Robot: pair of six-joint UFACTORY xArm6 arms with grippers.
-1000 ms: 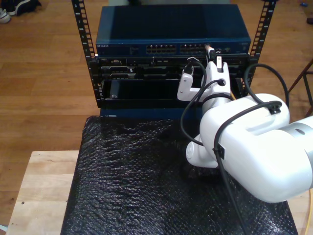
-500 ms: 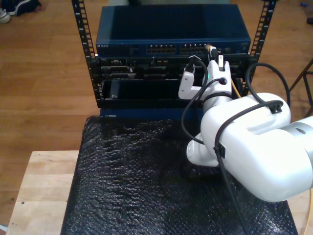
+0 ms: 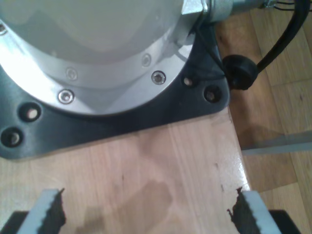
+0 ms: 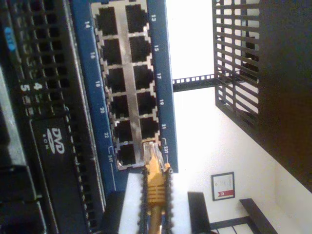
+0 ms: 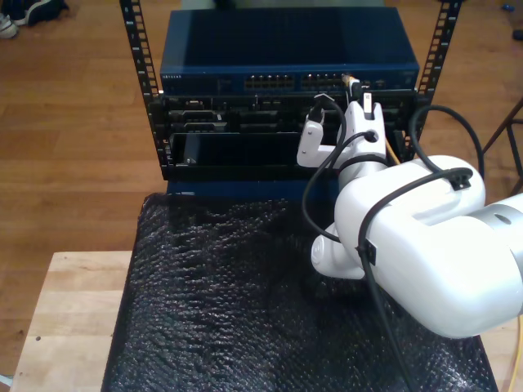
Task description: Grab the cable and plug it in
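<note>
My second gripper (image 4: 156, 192) is shut on the yellow-orange cable (image 4: 155, 183) just behind its clear plug (image 4: 150, 150). The plug's tip sits at the mouth of a port near the mark 23 on the blue switch (image 4: 161, 73); how deep it sits I cannot tell. In the exterior view the second gripper (image 5: 353, 88) holds the cable (image 5: 351, 79) against the switch (image 5: 286, 57) at the exterior view's right end of the port row. My first gripper (image 3: 148, 214) is open over bare wood, with nothing between its fingers (image 3: 48, 209).
The switch tops a black rack (image 5: 245, 122) of other equipment. A black bubble-wrap mat (image 5: 229, 302) covers the wooden table (image 5: 65, 327) in front. Thick black arm cables (image 5: 327, 171) loop by the second arm. A round arm base (image 3: 97, 48) stands close to my first gripper.
My second gripper, with the cable in it, has shifted only slightly at the switch's port row. Nothing else has moved.
</note>
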